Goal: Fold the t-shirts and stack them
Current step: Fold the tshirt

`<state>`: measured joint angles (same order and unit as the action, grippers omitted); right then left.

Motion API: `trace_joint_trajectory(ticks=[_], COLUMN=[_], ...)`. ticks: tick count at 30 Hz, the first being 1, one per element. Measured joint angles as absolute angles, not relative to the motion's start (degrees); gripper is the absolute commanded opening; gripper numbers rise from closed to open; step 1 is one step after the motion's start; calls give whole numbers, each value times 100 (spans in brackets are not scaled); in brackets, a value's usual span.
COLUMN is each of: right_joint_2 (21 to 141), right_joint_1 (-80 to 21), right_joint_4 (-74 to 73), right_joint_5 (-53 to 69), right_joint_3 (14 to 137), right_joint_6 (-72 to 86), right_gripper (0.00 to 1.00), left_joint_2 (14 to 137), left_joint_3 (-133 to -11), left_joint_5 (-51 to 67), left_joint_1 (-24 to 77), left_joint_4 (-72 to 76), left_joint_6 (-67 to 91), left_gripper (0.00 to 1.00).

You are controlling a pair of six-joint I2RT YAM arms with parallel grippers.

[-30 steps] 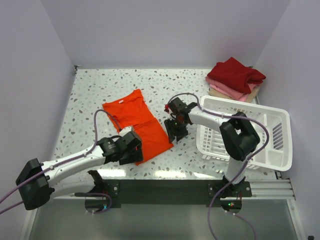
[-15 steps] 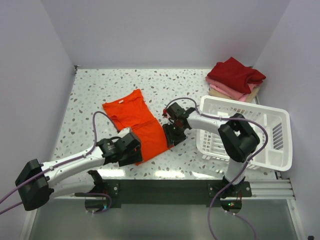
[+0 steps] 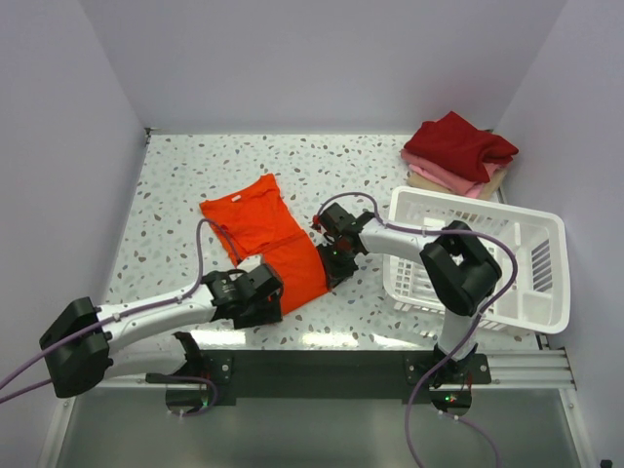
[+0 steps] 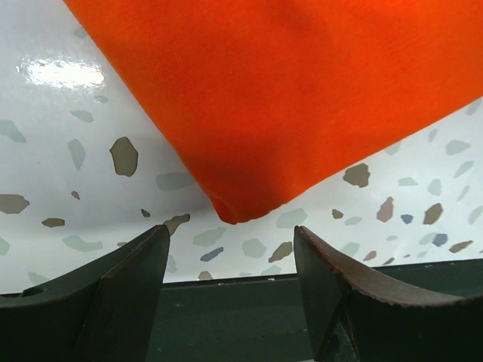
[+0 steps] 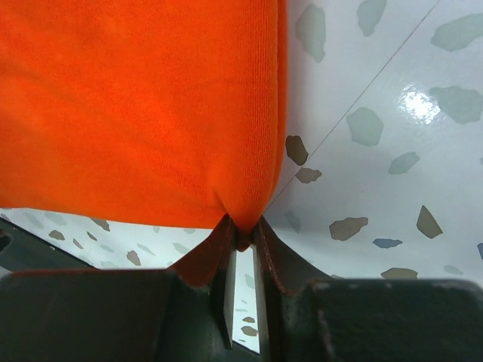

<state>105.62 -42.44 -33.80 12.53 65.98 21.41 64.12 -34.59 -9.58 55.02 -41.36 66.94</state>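
Note:
An orange-red t-shirt (image 3: 265,239) lies folded lengthwise on the speckled table, running from back left to front right. My right gripper (image 3: 330,275) is shut on its near right corner; in the right wrist view the cloth (image 5: 151,105) bunches into a pinch between the fingers (image 5: 211,253). My left gripper (image 3: 276,292) stands open at the shirt's near left corner, and that corner (image 4: 234,211) lies just ahead of the gap between the fingertips (image 4: 139,260). A stack of folded t-shirts (image 3: 458,156), dark red over pink and beige, sits at the back right.
A white plastic lattice basket (image 3: 478,258) stands at the right, close behind my right arm. The table's dark front edge (image 4: 226,302) runs just under my left gripper. Walls close in the table at the left, back and right.
My right gripper has moved left onto the shirt's near right corner and shut on it. My left gripper has shifted slightly right and toward the front edge, staying open.

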Motion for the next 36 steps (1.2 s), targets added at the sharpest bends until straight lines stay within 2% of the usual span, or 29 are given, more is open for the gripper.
trace_joint_trajectory(ticks=[3,13,19,25,28,29,36], right_joint_2=[10565,10565,10565,10565,10565,10565,10530], right_joint_1=[-4244,-4244,-4244,-4244,-4244,-4244,-4248], right_joint_4=[-3380,-3378,-3378,-3378,-3380,-3382,-3612], right_joint_5=[1253,1253,1253,1260,1260,1260,1240], right_joint_3=[6600,6598,6598,6598,6598,6598,6600], right_joint_6=[2152,2165,2167,2187,2191,2193,2178], right_gripper=[8,3,1,0,0,0,0], left_joint_2=[6692,6982,7218,7253,7271,7275,7177], left_joint_3=[-3459,-3459,-3505,-3505,-3503,-3503,-3492], left_joint_5=[-963,-1264,-1369,-1420,-1415,-1413,-1280], left_joint_1=[5594,5607,5607,5607,5607,5607,5610], left_joint_4=[-4130,-4014,-3972,-3889,-3798,-3771,-3667], left_joint_6=[6694,6799,6792,6796,6794,6794,6495], left_gripper=[71,64,49,26,10,0,0])
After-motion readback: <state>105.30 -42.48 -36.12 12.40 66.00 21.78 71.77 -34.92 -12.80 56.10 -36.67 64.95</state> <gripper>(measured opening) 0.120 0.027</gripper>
